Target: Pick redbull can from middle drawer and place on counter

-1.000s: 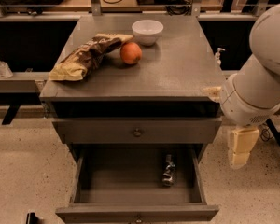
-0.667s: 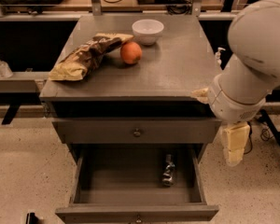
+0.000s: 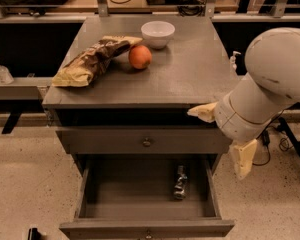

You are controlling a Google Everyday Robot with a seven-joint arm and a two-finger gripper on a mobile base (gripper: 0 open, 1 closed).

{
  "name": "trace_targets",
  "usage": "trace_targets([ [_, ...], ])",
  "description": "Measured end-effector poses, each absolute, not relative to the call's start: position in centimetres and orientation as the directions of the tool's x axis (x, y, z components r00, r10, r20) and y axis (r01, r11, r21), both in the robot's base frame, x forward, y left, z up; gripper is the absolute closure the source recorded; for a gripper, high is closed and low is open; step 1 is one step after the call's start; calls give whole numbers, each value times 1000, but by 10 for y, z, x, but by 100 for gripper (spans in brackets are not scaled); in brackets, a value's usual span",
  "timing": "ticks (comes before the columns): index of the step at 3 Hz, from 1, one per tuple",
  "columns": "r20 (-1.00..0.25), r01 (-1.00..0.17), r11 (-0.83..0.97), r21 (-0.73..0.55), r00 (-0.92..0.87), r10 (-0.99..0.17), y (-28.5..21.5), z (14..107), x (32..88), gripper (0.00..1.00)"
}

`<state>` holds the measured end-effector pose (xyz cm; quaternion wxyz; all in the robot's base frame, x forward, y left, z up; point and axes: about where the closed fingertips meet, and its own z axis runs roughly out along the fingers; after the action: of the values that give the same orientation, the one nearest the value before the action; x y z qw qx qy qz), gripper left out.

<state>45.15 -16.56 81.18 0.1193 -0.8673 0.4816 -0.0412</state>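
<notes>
The redbull can [image 3: 180,182] lies on its side in the open middle drawer [image 3: 145,227], right of centre, lengthwise front to back. The counter [image 3: 195,69] is the grey top of the cabinet above it. My gripper [image 3: 217,143] hangs at the cabinet's right front corner, at about counter level and above the right end of the drawer. Its cream fingers [image 3: 242,159] are spread apart, with nothing between them. The big white arm fills the right side.
On the counter are a chip bag [image 3: 90,61] at the left, an orange [image 3: 140,57] and a white bowl [image 3: 157,34] at the back. A shut knobbed drawer [image 3: 147,141] sits above the open one. Cables and a stand leg lie on the floor at the right.
My arm and gripper have swung left, from beside the cabinet to its right front corner. The can, the drawer and the counter items have not moved.
</notes>
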Motion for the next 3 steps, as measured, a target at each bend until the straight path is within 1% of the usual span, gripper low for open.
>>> trace_targets([
  [1,-81,-782,-561,-269,599,-796,-159,812,444,0],
  [2,-64,-768,-594,-241,623,-780,-157,804,445,0],
  [3,-3,-593,-803,-61,805,-594,-145,760,443,0],
])
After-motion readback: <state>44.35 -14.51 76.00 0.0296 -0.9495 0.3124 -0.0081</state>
